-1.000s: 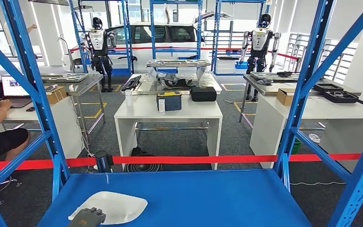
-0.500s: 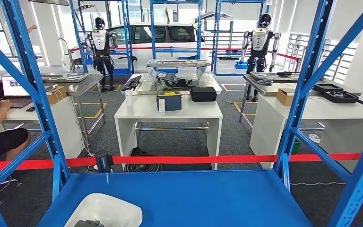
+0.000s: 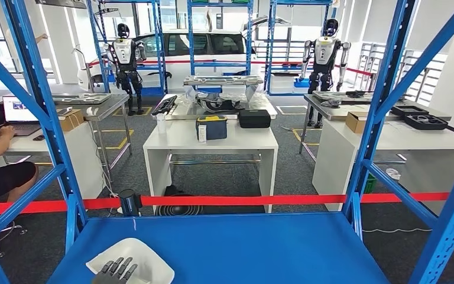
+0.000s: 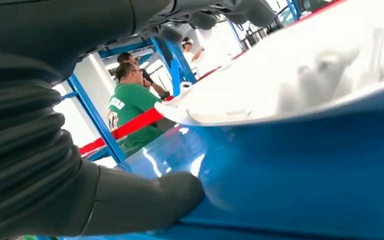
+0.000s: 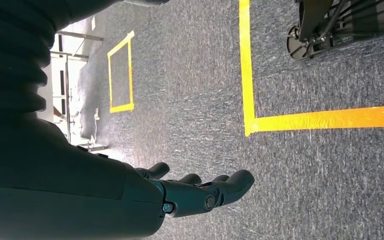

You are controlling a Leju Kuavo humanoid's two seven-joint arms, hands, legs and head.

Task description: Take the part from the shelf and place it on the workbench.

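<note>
Blue shelf point(image 3: 242, 248) carries the white part point(image 3: 145, 257) at its near-left corner, where the left robot hand point(image 3: 115, 272), fingers spread and holding nothing, reaches to grasp next.

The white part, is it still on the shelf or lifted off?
On the shelf: the white part lies flat on the blue deck, left hand over it.

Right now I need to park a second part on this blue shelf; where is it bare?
The blue metal shelf deck is bare from its middle to the right upright. The near-left corner is taken by the white moulded plastic part with the left hand on it.
</note>
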